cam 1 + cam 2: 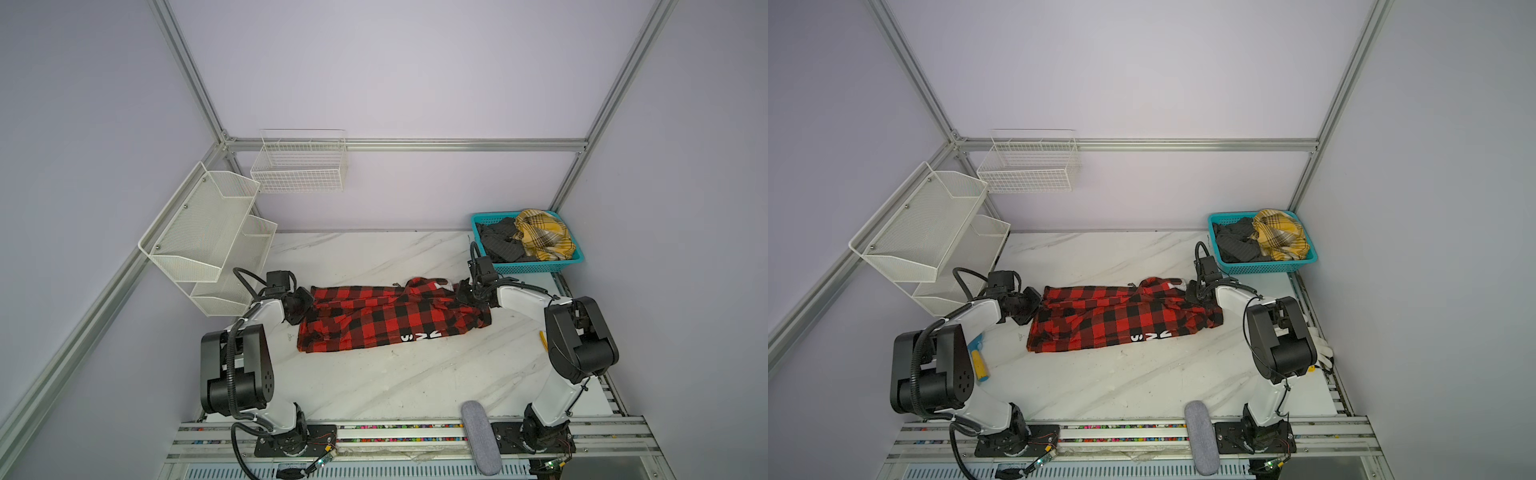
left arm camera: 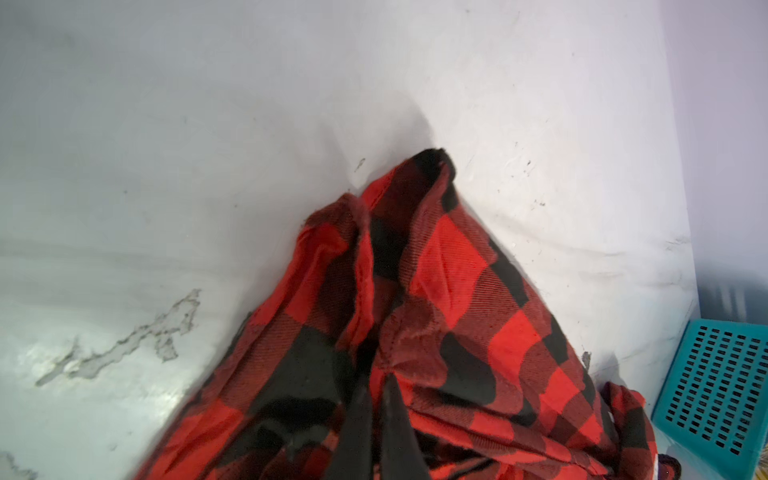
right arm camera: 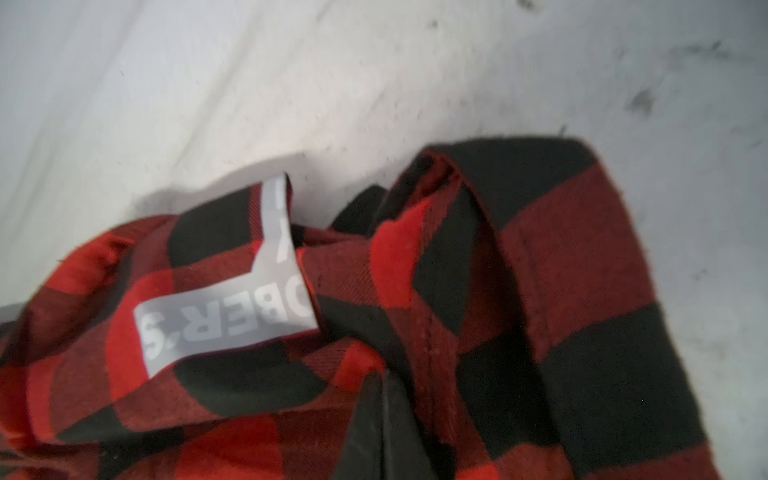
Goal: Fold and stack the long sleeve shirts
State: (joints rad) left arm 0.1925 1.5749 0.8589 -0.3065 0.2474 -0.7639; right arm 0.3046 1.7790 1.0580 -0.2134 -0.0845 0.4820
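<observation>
Left wrist view: pincer status?
— Pressed together: left pincer (image 2: 376,390) pinches cloth of the checked shirt (image 2: 457,291); right pincer (image 3: 382,386) likewise at the opposite end.
Shirt location?
— Middle of the bench (image 1: 415,374), stretched crosswise between both; teal basket (image 1: 536,268) of clothes behind, far right.

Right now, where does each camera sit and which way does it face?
Top views: high over the near edge, looking down at the table; left hand, right hand show.
Left wrist: behind the left hand, shut on the shirt; basket corner beyond.
Right wrist: behind the right hand, shut on the shirt by its lettering.
Shared: the shirt, everywhere.
</observation>
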